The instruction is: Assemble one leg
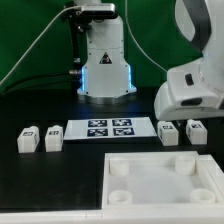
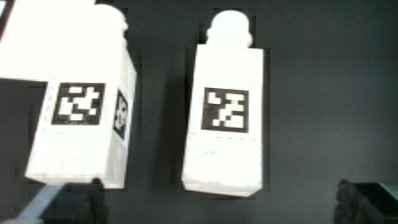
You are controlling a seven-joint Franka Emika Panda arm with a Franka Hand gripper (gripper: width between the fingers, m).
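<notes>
Nearest the table's (image 1: pixel 40 195) near edge, toward its corner at the exterior view's right, lies the large white tray-like part (image 1: pixel 165 182), with round sockets at its corners. Behind it a row crosses the table's middle. At the exterior view's left sit the outer left leg (image 1: pixel 28 139) and the inner left leg (image 1: pixel 53 139). Next comes the marker board (image 1: pixel 110 128) with four tags. Then come the inner right leg (image 1: pixel 168 131) and, just beside it, the outer right leg (image 1: pixel 195 131). My arm (image 1: pixel 190 90) hangs over that right pair. My base (image 1: pixel 105 70) stands at the far edge.

The only markings on the parts are black-and-white square tags, patterns rather than words.

The exterior view gives this whole layout, but my arm's white housing hides the fingers there. The wrist view shows only part of the marker board and two blocks lying side by side, apart, on the dark table. These are the leg (image 2: pixel 222 110) and a second leg (image 2: pixel 80 115), each with a tag on its upper face and a rounded nub at one end. I cannot tell which matches which in the exterior view.

My tool (image 2: pixel 214 200) is spread wide and grips nothing. Its dark, blurred fingertips (image 2: pixel 57 205) show well apart. The leg lies below it, its flat end nearest the line between them, and touches neither finger.
</notes>
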